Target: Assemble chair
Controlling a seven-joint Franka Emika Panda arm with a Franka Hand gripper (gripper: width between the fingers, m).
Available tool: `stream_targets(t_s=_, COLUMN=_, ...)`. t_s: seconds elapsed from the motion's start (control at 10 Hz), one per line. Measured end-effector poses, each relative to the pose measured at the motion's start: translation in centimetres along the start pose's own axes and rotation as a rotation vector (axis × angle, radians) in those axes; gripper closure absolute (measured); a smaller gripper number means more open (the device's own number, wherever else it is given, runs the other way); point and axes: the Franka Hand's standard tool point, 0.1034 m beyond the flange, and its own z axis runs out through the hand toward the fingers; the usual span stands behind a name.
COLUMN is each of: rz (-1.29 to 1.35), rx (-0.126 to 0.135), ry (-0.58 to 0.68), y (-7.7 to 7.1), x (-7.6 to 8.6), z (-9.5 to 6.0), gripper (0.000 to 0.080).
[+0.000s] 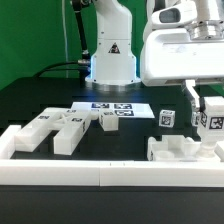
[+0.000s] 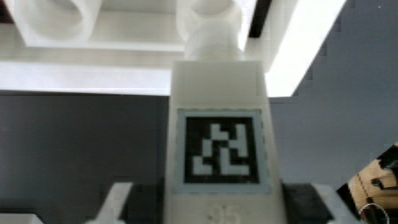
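1. To the exterior view's right of the marker board, I see my pincer gripping a tagged white bar. It is close to a blocky chair part on the black worktop. A small tagged cube stands between board and bar. More chair slabs lie off the board's other side.
2. In the wrist view, the bar sits clamped between both fingers with its tag facing the camera. A white block lies beyond its tip.

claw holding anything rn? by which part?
Yes. The claw is shut on a white tagged bar of the chair, gripping its tagged end by the two sides. The far end sticks out beyond the claw.
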Motion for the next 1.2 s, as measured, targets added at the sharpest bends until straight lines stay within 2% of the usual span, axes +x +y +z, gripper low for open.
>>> stream_targets(t_s=0.9, rz=-0.01, rx=-0.003, ry=-0.014, y=0.1, x=-1.5, z=1.3, gripper=0.0509)
stream_targets(t_s=1.2, rz=-0.015, rx=-0.004, ry=0.017, y=-0.1, x=-1.6, z=1.4, gripper=0.0509)
